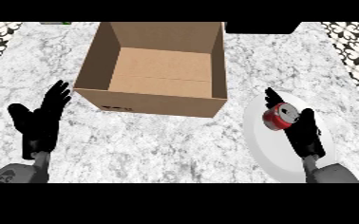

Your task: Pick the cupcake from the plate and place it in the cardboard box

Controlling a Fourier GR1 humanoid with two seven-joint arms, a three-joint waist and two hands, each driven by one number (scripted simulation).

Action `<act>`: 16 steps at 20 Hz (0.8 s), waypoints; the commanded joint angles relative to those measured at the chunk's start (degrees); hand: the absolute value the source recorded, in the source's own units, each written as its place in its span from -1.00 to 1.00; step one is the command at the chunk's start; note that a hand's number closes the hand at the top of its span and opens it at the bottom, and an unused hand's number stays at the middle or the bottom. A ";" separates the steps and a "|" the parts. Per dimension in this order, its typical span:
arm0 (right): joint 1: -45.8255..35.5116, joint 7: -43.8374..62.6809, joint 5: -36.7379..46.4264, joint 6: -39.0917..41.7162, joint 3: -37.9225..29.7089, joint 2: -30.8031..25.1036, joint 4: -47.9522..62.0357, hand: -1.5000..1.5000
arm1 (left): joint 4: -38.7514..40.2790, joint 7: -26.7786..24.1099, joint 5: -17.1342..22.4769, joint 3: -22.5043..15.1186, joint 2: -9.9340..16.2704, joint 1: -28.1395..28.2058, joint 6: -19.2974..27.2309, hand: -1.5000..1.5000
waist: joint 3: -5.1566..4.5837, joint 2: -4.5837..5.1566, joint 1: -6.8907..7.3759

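At lower right, the right hand curls round the red-wrapped cupcake above the white plate; light, soft and crushable, it is probably best held by the wrapper's sides, while the open left hand rests at left.

Kitchen setting. Worktop of white-grey marbled stone fills view, reads as kitchen counter. White plate near worktop's right edge, carrying cupcake in red wrapper: food and tableware. Patterned black-and-white strips past worktop's far corners, left and right; whether tile or floor, cannot tell. Dark block at far edge, unidentifiable. Open cardboard box on worktop.
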 commanded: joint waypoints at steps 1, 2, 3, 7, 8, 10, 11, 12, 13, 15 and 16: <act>-1.82 -4.15 -0.23 -0.12 -4.86 -0.64 1.57 -1.00 | 0.90 -2.19 -0.95 0.14 -0.07 1.15 -2.05 0.00 | 1.52 -1.10 0.48; -3.22 -7.08 -1.09 -2.60 -7.94 -0.55 -1.60 -1.00 | 0.35 -2.09 -2.62 -1.60 0.13 0.21 -1.26 0.00 | 1.54 -1.23 -0.18; -4.98 -8.40 -2.45 -3.64 -11.62 -1.75 -3.34 -1.00 | -1.34 -3.50 -4.59 -2.54 2.10 1.80 -1.43 0.00 | 1.59 -1.56 -0.14; -2.93 -5.87 14.91 -10.91 -12.70 -18.09 4.30 -1.00 | -1.64 -3.56 -6.79 -3.52 4.75 0.53 -2.24 0.00 | 0.07 -0.36 -2.39; -4.90 -7.37 14.61 -18.22 -17.06 -15.00 4.73 1.00 | -2.56 -3.95 -7.64 -5.20 3.94 0.69 -2.52 0.00 | 1.16 -0.98 -1.46; -4.59 -11.79 5.37 -26.08 -24.63 -2.98 4.83 -1.00 | -3.72 -3.85 -8.20 -6.39 4.03 2.09 -3.20 0.00 | 1.73 -1.25 -0.65; -2.97 -16.53 4.18 -26.35 -25.67 -0.46 4.82 -1.00 | -4.06 -3.15 -9.15 -6.85 3.96 1.74 -2.41 0.00 | 1.77 -1.22 -0.61; -2.73 -18.91 2.87 -27.32 -26.96 1.62 3.45 -1.00 | -3.59 -1.54 -9.00 -5.99 4.25 -0.14 -2.15 0.00 | 1.73 -1.23 -0.89; 0.53 -24.37 2.08 -25.87 -27.50 3.41 3.07 -1.00 | -5.02 -3.56 -10.13 -7.77 2.77 3.31 -1.60 0.00 | 1.69 -1.31 -0.29; 3.12 -28.37 1.49 -20.26 -29.42 1.04 3.85 -1.00 | -8.05 -2.10 -11.24 -6.36 3.64 3.57 -1.78 0.00 | 1.58 -1.26 0.27; 6.16 -24.00 5.31 -21.28 -26.02 -0.35 -0.46 -1.00 | -11.51 2.19 -11.39 -6.61 4.03 3.92 -1.87 0.00 | 1.54 -1.32 0.23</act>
